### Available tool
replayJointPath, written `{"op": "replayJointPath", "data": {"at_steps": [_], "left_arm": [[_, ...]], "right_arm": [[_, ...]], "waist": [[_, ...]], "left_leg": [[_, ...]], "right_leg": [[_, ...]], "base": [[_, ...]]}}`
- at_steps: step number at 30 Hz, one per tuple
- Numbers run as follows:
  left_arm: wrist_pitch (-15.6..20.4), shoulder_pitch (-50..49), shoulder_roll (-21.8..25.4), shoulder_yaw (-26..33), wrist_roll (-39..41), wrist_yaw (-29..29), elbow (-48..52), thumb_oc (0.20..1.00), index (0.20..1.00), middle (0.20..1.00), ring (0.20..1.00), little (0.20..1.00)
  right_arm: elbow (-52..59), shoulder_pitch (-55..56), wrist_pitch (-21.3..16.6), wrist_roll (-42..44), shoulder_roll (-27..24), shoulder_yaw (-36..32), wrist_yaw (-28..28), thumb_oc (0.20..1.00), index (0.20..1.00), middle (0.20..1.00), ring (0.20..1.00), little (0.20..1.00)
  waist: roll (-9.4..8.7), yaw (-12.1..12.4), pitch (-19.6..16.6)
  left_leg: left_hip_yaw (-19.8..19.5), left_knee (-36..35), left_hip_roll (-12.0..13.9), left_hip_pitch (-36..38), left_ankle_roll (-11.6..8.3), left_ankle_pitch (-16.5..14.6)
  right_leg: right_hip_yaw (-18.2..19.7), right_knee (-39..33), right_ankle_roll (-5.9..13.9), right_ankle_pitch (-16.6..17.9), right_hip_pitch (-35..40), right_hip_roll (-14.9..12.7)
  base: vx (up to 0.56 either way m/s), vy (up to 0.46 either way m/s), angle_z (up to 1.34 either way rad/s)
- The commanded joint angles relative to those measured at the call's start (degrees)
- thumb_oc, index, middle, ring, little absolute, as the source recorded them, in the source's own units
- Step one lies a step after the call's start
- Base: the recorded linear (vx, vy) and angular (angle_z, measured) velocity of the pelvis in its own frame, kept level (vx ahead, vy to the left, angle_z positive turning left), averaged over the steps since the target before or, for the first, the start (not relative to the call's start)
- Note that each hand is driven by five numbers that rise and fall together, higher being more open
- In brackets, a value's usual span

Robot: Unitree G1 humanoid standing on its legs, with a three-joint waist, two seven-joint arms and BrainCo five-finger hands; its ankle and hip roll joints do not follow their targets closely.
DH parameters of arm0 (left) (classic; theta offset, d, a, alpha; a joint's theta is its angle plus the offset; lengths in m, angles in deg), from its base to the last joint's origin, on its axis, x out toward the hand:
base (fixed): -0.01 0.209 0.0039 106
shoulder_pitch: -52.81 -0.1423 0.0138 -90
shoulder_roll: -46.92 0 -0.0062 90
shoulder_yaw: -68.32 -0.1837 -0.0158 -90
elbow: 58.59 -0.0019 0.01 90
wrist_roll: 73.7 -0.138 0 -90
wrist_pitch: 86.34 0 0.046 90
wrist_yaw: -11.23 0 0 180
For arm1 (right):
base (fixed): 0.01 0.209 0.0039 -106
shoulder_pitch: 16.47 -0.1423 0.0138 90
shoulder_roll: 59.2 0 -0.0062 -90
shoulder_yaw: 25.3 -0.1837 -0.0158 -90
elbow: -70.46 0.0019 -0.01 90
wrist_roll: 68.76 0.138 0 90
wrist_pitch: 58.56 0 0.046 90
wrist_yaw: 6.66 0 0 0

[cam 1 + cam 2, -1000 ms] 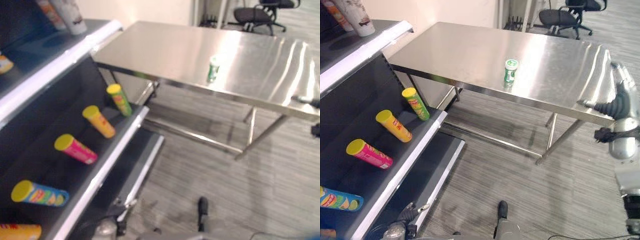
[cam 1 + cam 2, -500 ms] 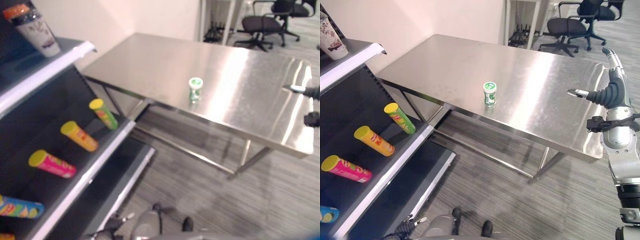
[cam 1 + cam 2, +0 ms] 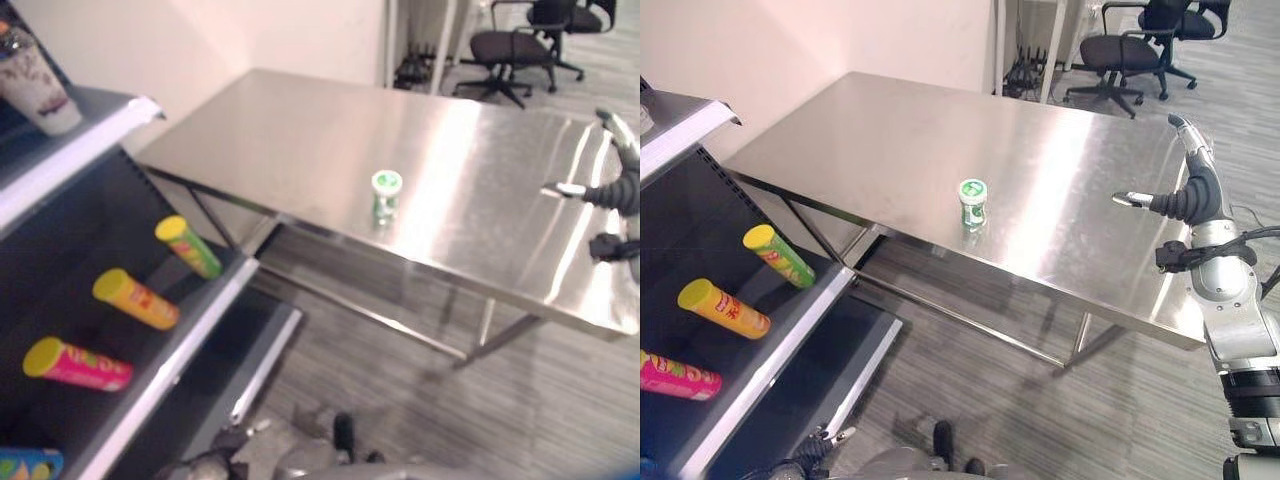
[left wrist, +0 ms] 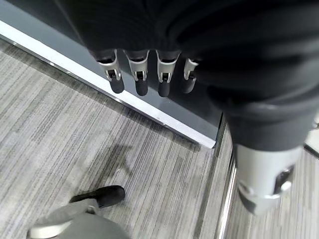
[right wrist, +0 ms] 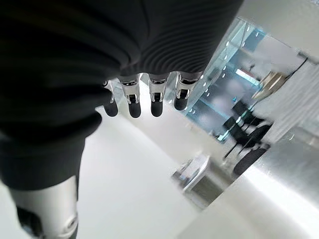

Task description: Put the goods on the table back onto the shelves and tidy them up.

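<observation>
Green-and-white, the small jar (image 3: 973, 203) stands upright near the steel table's (image 3: 890, 130) front edge. It looks light, rigid and smooth, best grasped round its sides. Right hand (image 3: 1188, 185) hovers far right, fingers relaxed and empty; left hand (image 4: 144, 74) likewise.

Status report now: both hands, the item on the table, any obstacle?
Right robot hand open, raised over table edge. Left robot hand open, low by shelf. Green-capped bottle upright, untouched. Path clear.

A small green-capped bottle (image 3: 386, 193) is standing upright near the front edge of the steel table (image 3: 300, 130); four tubes (image 3: 140, 299) are lying on the dark shelf (image 3: 170, 350); the right hand (image 3: 612, 185) is being held open above the table's right end.
</observation>
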Motion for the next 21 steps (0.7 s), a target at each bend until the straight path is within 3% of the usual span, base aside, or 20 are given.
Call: {"op": "replayJointPath", "data": {"at_steps": [1, 5, 9, 21], "left_arm": [[1.16, 0.91, 3.91, -0.78, -0.91, -1.02, 0.38, 1.0, 1.0, 1.0, 1.0, 1.0], [0.71, 2.55, 5.51, -2.1, -3.54, -1.29, -1.21, 1.0, 1.0, 1.0, 1.0, 1.0], [1.77, 2.44, 5.08, -0.61, -1.57, -1.07, 0.28, 1.0, 1.0, 1.0, 1.0, 1.0], [1.79, 0.97, 4.19, -1.56, -2.33, -0.52, -0.66, 1.0, 1.0, 1.0, 1.0, 1.0]], "right_arm": [[0.6, -4.99, -3.22, 5.15, -1.45, -1.87, 0.91, 1.0, 1.0, 1.0, 1.0, 1.0], [-1.0, -3.56, -3.52, 6.23, -3.8, -2.68, 0.39, 1.0, 1.0, 1.0, 1.0, 1.0], [0.25, -2.79, -3.41, 7.69, -2.71, -2.73, 2.13, 1.0, 1.0, 1.0, 1.0, 1.0], [-3.07, -0.99, -1.75, 10.88, -4.3, 3.53, 9.16, 1.0, 1.0, 1.0, 1.0, 1.0]], "waist": [[-2.84, 4.34, -2.41], [-3.84, 2.54, -1.8], [-5.6, 3.17, -3.04], [-5.9, 4.25, -3.85]], "left_leg": [[-0.6, 0.01, 2.08, 0.24, -7.82, -4.43], [-4.59, -0.17, 1.93, 0.36, -8.93, -5.99], [-5.45, 0.54, 1.76, 0.78, -9.37, -6.57], [-7.91, 0.09, 3.8, 0.01, -11.21, -5.84]], "right_leg": [[6.49, -8.4, 3.56, 12.09, -1.1, -6.89], [13.59, -23.26, 4.72, 13.26, -3.17, -4.93], [11.32, -28.86, 5.71, 15.1, 1.44, -6.77], [5.57, -31.97, 4.51, 14.3, 5.16, -6.44]], "base": [[0.08, -0.136, 0.54], [0.08, -0.116, 0.75], [0.11, -0.086, 0.87], [0.05, -0.079, 0.24]]}}
